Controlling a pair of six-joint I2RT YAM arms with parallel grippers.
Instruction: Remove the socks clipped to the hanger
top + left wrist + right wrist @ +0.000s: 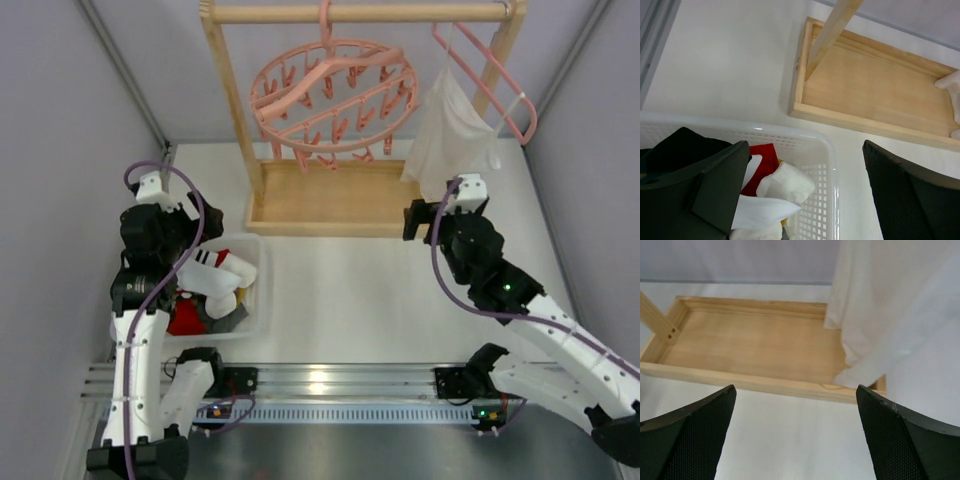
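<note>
The round pink ring hanger [333, 100] hangs by its hook from the wooden rod, its clips dangling with no sock on them that I can see. The socks [218, 272] lie piled in a white basket [263, 300] at the left: white with black stripes, plain white, red, dark. In the left wrist view a white sock [785, 184] and a red one [765, 160] show in the basket [831, 170]. My left gripper [203, 228] [805, 192] is open and empty above the basket's far corner. My right gripper [418, 218] [795, 437] is open and empty before the rack's base.
The wooden rack's base tray [330, 198] [875, 95] [750, 342] lies at the back with upright posts [228, 90]. A large white garment [448, 130] [895, 305] hangs on a plain pink hanger [500, 85] at the right. Grey walls stand at both sides.
</note>
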